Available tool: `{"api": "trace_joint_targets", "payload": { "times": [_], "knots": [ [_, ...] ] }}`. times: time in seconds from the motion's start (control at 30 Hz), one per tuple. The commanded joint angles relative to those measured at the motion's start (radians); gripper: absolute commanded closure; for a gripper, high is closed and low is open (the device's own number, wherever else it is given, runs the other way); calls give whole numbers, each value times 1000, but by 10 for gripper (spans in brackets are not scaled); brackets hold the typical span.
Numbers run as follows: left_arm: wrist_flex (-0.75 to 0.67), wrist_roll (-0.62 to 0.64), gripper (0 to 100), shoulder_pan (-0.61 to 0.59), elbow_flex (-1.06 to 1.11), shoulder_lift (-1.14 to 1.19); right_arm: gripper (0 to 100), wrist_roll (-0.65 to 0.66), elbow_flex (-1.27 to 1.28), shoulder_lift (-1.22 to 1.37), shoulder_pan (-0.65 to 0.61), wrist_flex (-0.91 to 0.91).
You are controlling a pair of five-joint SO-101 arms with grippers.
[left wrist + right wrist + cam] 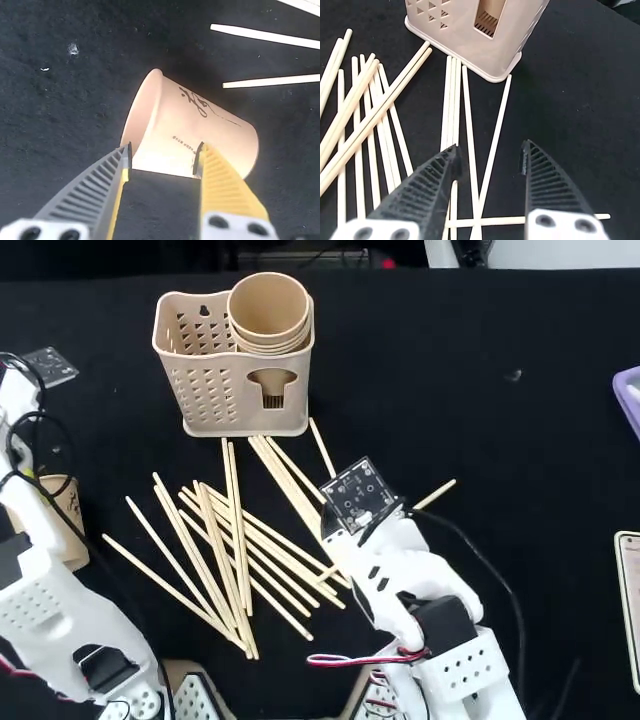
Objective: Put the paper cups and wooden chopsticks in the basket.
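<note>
A beige perforated basket stands at the back of the black table with a stack of paper cups in its right half. Many wooden chopsticks lie fanned out in front of it. At the left edge a paper cup lies tilted, and my left gripper is open over it. In the high view this cup is half hidden by the left arm. My right gripper hangs open over several chopsticks just in front of the basket, holding nothing.
A purple object and a white flat item sit at the table's right edge. My left wrist camera board is at the far left. The right arm's cable trails to its right.
</note>
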Motion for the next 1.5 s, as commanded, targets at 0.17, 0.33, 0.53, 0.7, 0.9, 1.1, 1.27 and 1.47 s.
{"api": "trace_joint_targets", "payload": {
  "times": [0.17, 0.33, 0.53, 0.7, 0.9, 1.1, 1.27, 1.47],
  "knots": [
    [-20, -34, 771, 2, -10, 69, 797, -6, -4, -22, 12, -17],
    [-3, -38, 771, 1, -2, 112, 797, -5, -4, -22, 12, -17],
    [18, -32, 809, -2, -1, 68, 797, -3, -4, -22, 12, -20],
    [20, -34, 951, -24, 21, -21, 797, -2, -4, -22, 12, -21],
    [20, -31, 971, -45, 143, -224, 797, -2, -4, -22, 12, -21],
    [20, -32, 971, -56, 308, -436, 797, -3, -4, -22, 12, -18],
    [0, 5, 971, -62, 343, -583, 797, -2, -4, -22, 12, -18],
    [-238, 23, 915, -107, 367, -548, 797, -3, -2, -22, 12, -17]
  ]
}}
